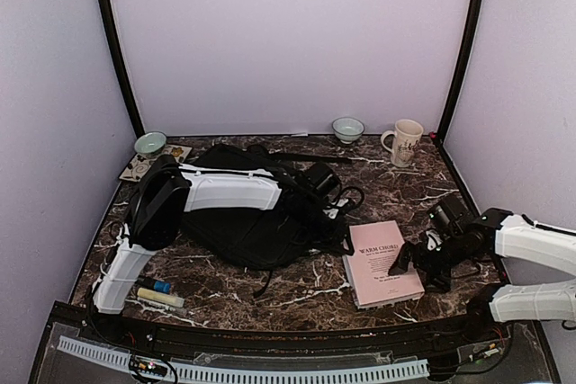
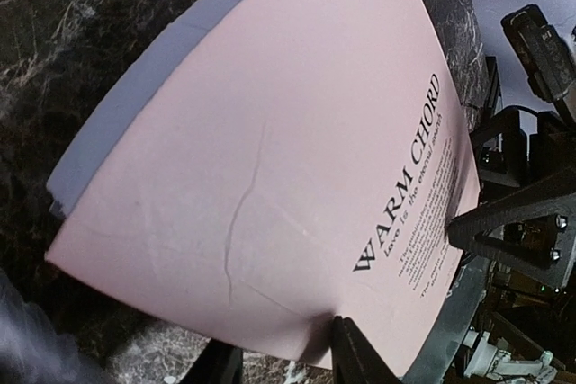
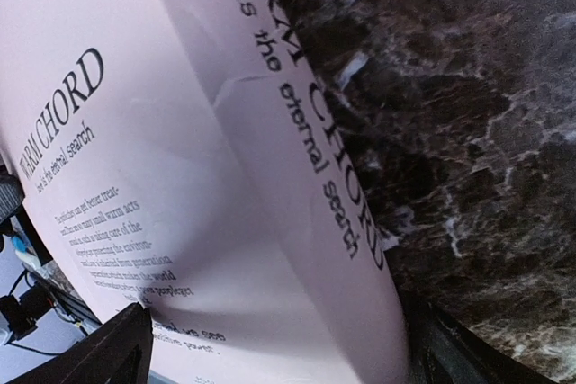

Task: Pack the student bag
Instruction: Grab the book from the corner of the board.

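Only the top view shows the bag [image 1: 243,227]; both wrist views read "WARM CHORD love is the eternal search" on the book [image 2: 270,177]; right gripper [image 3: 279,312] wide, left gripper [image 2: 288,359] partly open

Soft, even light; close wrist views slightly blurred.

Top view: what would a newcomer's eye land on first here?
The pink book titled WARM CHORD stands out, lying flat on the dark marble table right of centre, with the right gripper open around its right edge. Next comes the big black bag slumped left of centre, with the left arm stretched across it.
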